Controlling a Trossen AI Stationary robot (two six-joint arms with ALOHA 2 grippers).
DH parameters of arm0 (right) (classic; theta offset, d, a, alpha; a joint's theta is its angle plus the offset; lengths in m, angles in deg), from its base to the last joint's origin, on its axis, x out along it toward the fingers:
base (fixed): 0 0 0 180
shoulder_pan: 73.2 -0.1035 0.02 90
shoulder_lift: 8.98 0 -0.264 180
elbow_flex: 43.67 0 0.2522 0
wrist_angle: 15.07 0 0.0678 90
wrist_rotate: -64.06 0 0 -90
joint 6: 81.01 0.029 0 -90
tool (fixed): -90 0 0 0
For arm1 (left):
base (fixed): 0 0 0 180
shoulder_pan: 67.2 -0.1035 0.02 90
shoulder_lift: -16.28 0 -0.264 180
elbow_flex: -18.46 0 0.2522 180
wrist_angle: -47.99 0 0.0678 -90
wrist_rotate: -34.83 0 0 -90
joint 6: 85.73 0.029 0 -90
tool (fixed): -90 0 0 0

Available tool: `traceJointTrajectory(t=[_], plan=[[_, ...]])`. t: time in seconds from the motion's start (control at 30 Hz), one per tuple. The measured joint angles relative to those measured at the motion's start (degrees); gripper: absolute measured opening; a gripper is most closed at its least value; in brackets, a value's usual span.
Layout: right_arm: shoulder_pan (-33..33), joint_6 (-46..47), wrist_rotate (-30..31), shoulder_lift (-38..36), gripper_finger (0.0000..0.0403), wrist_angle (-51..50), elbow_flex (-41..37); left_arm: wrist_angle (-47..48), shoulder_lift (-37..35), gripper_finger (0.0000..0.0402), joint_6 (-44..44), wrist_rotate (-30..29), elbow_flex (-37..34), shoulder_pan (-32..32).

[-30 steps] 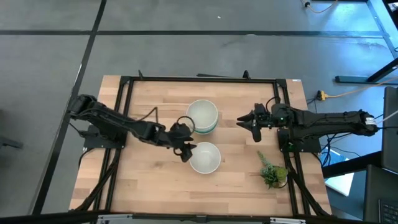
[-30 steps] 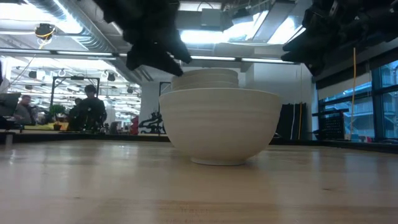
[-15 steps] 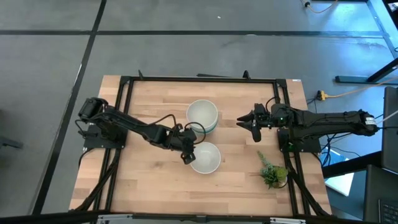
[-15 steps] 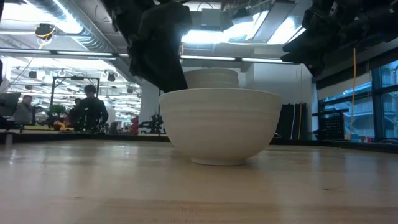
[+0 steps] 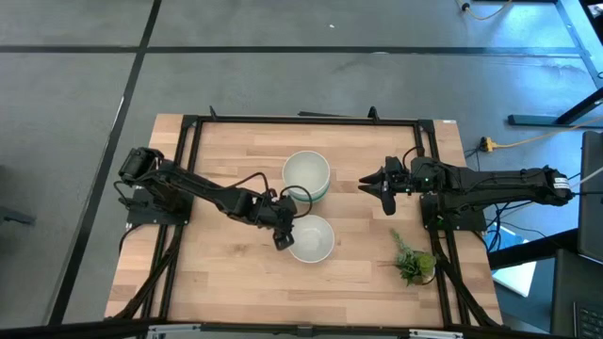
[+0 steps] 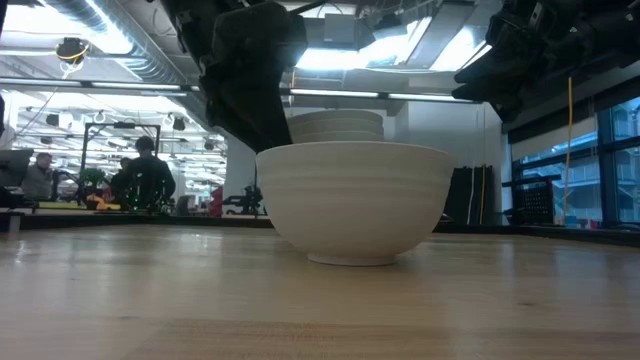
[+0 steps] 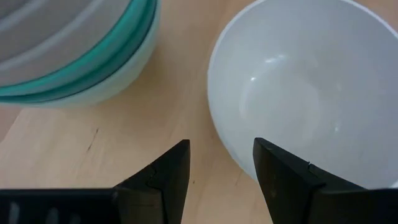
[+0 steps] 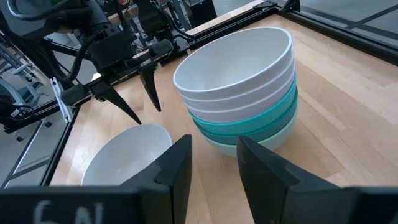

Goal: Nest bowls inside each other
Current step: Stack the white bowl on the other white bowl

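A stack of several nested bowls (image 5: 306, 175), white ones on top of turquoise, dark teal and pale mint ones (image 8: 249, 121), stands mid-table on the mint bowl's base. A single white bowl (image 5: 312, 237) stands on its base just nearer. My left gripper (image 5: 285, 233) is open and points down over this bowl's left rim (image 7: 217, 134). One finger is above the outside and one above the inside, touching nothing; it also shows in the right wrist view (image 8: 135, 102). My right gripper (image 5: 367, 185) is open and empty, held off the table to the right of the stack.
A small green plant sprig (image 5: 413, 259) lies near the table's right front. A black frame (image 5: 301, 120) runs around the wooden table top. Bare wood (image 5: 226, 273) lies at the front left and along the far side.
My left gripper has moved a little toward the table's right and near edges, tipped to point down, and come down toward the single white bowl's left rim. It has stayed open. The bowls have not moved.
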Motion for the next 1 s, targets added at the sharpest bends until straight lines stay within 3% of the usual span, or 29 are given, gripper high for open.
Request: traceJointTrajectory(t=[0.77, 1.0], plan=[[0.02, -0.11, 0.02, -0.02, 0.0129, -0.01, 0.0, -0.32, 3.61, 0.0168, -2.62, 2.8, 0.0, 0.13], [0.02, -0.13, 0.02, -0.02, 0.0129, -0.01, 0.0, -0.01, 3.61, 0.0116, -2.74, 4.07, 0.0, -0.53]])
